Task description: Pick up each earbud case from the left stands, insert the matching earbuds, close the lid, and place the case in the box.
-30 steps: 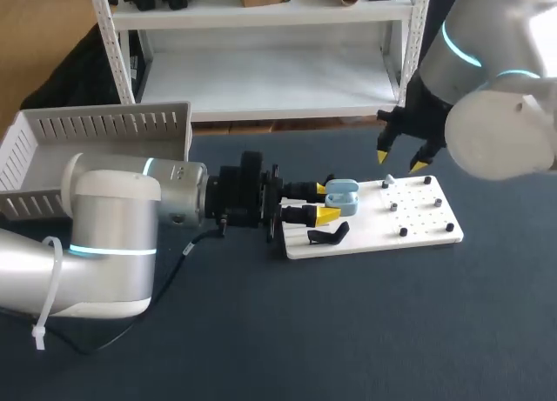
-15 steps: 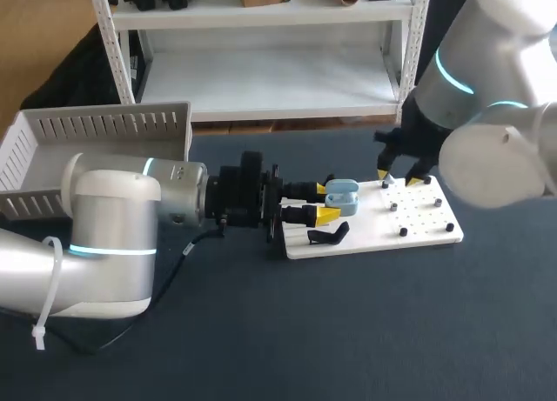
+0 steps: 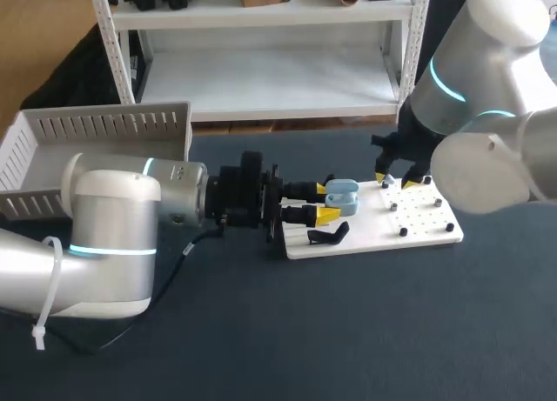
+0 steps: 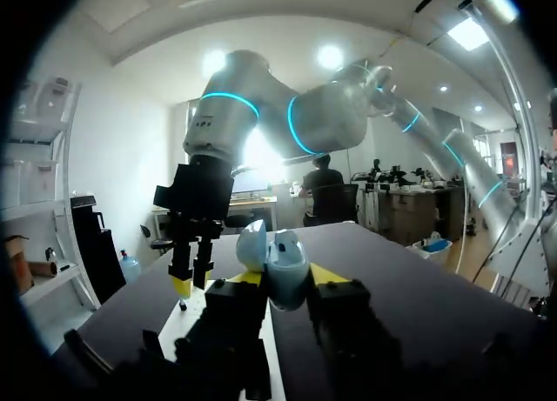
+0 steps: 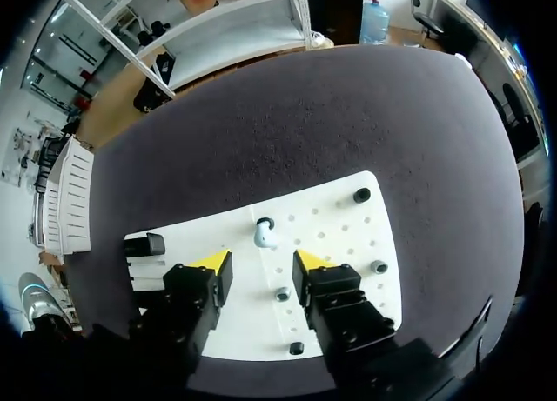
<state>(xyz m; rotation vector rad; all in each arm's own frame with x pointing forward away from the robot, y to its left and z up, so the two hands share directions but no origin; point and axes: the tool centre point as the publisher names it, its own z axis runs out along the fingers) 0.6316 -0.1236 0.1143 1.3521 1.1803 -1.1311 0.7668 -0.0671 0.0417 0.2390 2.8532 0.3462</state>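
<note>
You are at the pickup of the earbud (image 5: 265,235), so bring the right gripper (image 5: 259,263) down straight and slowly. The small white piece stands on the white board (image 5: 339,223) near its far edge, just ahead of the gap between the two fingers and not yet inside it. Centre the gap over it before you descend, so that both fingertips arrive at once. One-sided contact would likely tip or flick so light and smooth a thing. Mind the black pegs (image 5: 283,294) close to the fingers, and close gently. In the view from above, the right gripper (image 3: 398,180) hangs over that same far edge with its fingers spread apart, gripping nothing and touching nothing that I can see. The left gripper (image 3: 326,203) needs only to stay steady. It is clamped on the pale blue case (image 3: 342,197) from both sides, over the left end of the board (image 3: 418,231). The wrist view shows the case (image 4: 278,260) between the yellow tips with its lid open. An empty black stand (image 3: 329,236) sits at the board's near edge, and the grey box (image 3: 104,131) waits at the desk's far left corner.
</note>
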